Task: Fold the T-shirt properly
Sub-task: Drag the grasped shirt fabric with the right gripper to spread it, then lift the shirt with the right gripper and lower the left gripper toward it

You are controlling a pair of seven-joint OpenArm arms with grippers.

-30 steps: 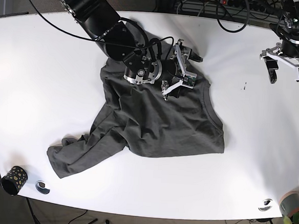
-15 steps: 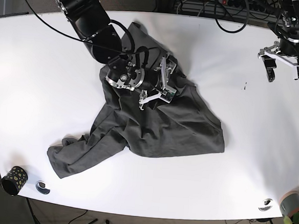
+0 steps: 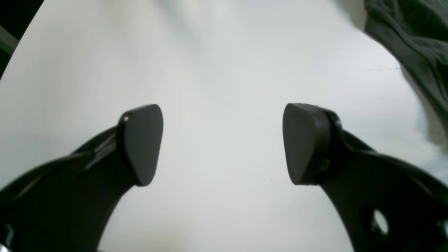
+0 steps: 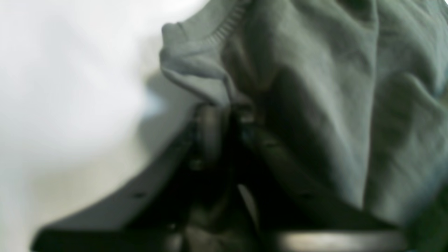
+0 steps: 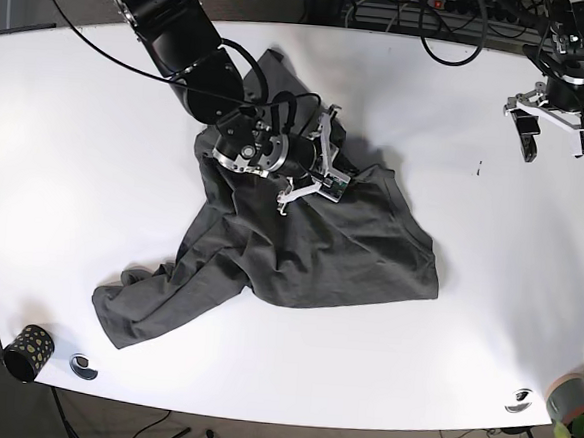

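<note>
The right pincer (image 5: 310,170) is clamped on a ribbed edge of the dark T-shirt (image 5: 310,245), which lies rumpled mid-table (image 5: 65,163), trailing toward the near-left corner. The left pincer (image 5: 559,122) hangs spread and empty, well apart; the right arm is nearer.
</note>
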